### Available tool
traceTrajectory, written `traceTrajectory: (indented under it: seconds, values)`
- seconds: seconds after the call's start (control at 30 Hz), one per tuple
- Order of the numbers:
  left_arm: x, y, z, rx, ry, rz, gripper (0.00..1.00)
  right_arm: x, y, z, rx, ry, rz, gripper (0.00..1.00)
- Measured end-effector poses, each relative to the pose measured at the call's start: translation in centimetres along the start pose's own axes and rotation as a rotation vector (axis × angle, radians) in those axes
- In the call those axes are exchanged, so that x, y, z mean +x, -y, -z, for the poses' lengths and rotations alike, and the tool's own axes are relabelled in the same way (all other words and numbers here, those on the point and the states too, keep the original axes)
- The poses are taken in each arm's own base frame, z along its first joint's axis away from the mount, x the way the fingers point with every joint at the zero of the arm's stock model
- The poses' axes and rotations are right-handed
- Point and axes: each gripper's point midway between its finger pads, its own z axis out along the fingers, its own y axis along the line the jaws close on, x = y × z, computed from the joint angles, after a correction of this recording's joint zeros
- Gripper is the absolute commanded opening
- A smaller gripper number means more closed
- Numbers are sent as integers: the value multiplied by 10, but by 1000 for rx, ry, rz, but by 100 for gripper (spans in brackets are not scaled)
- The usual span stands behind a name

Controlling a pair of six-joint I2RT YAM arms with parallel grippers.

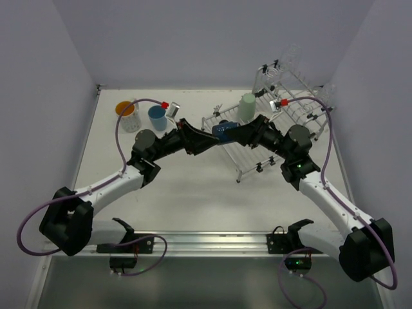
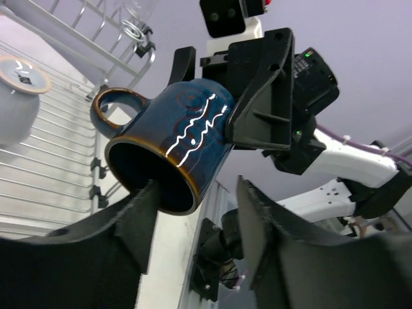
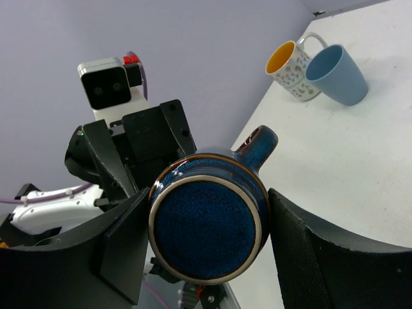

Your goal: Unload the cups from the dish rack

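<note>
Handover in mid-air. Your right gripper (image 3: 207, 215) is clamped on the base end of the dark blue mug (image 2: 187, 125). It holds the mug on its side above the table (image 1: 193, 193), just in front of the dish rack (image 2: 45, 167). Your left gripper (image 2: 196, 193) is spread wide at the mug's mouth, gripping nothing. 1 finger (image 2: 138, 222) sits at the rim and the other stands clear of the wall.

I read this as the pass from right to left. To do it well, ease the left in until the rim wall sits deep between its fingers. Mind the handle (image 2: 98, 112), close firmly, and only then let the right go; release early and the mug drops. Then carry it toward the 2 cups on the table, the light blue cup (image 1: 156, 117) and the white cup with orange inside (image 1: 127, 114). The pale green cup (image 1: 246, 106) waits in the rack.
</note>
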Motion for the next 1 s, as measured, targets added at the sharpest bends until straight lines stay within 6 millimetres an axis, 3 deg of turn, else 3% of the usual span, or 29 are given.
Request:
traceTrajectory:
  seconds: [0.2,0.23,0.3,0.33,0.4,0.43,0.5,0.57,0.73,0.87,1.0]
  values:
    - [-2,3,-3,25,11,12,14,5,-1,-5,-45,-25,-46,27]
    - [-1,2,-3,25,10,21,0,5,0,-6,-50,-22,-52,27]
    - [-2,3,-4,35,12,32,0,3,3,-8,-56,-15,-69,32]
    - [-2,3,-4,36,13,31,0,3,4,-9,-58,-18,-79,49]
    - [-3,2,-3,27,13,29,0,4,6,-10,-61,-24,-91,69]
    - [-2,0,-2,12,10,24,0,5,6,-11,-60,-27,-93,86]
    - [-5,-3,-1,-46,7,-13,0,8,9,-11,-53,-39,-96,99]
    - [-13,-9,2,-146,7,-75,0,12,13,-10,-36,-53,-89,99]
    - [-61,-37,31,-538,57,-249,0,11,22,-4,46,-47,-18,99]
    - [-85,-64,75,-882,9,-351,0,-18,23,-9,135,-4,102,99]
    - [-75,-110,125,-1156,-148,-355,0,-54,14,-13,190,50,237,99]
